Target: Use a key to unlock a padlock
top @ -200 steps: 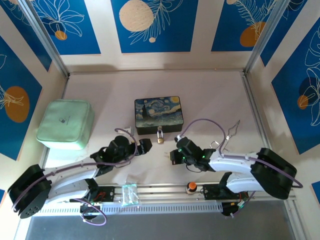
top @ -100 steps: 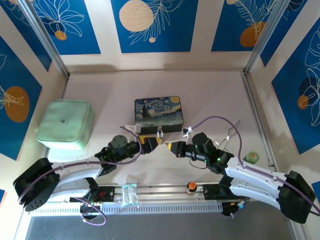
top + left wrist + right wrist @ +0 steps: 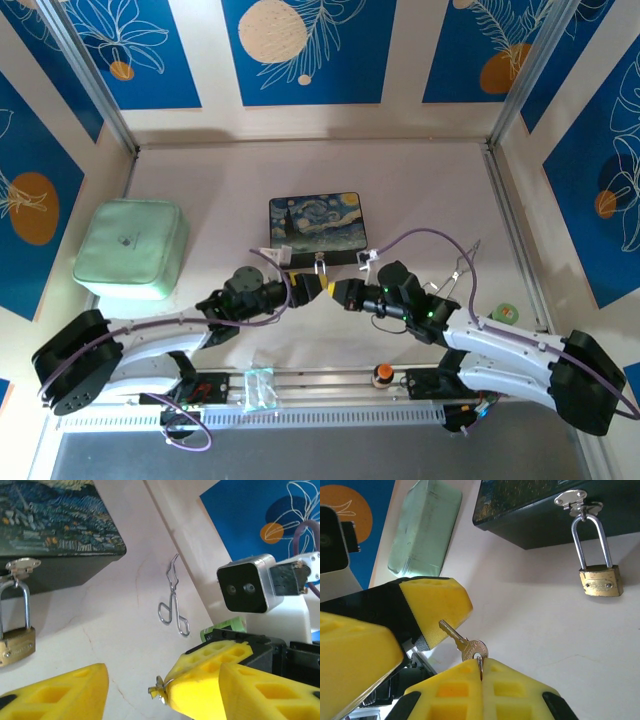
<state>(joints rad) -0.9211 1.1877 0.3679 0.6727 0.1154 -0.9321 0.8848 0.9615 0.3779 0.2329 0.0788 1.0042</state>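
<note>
The right gripper (image 3: 480,669) pinches the thin silver key (image 3: 465,645); the left gripper (image 3: 310,288) stands spread around it. Bare table (image 3: 535,630) lies below the brass padlock (image 3: 601,580)

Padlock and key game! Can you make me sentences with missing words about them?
The padlock hangs on the front of the dark painted ___.
The key is pinched in the gripper of the ___ arm.
The green case lies on the ___ side of the table.
Missing words: box; right; left.
</note>
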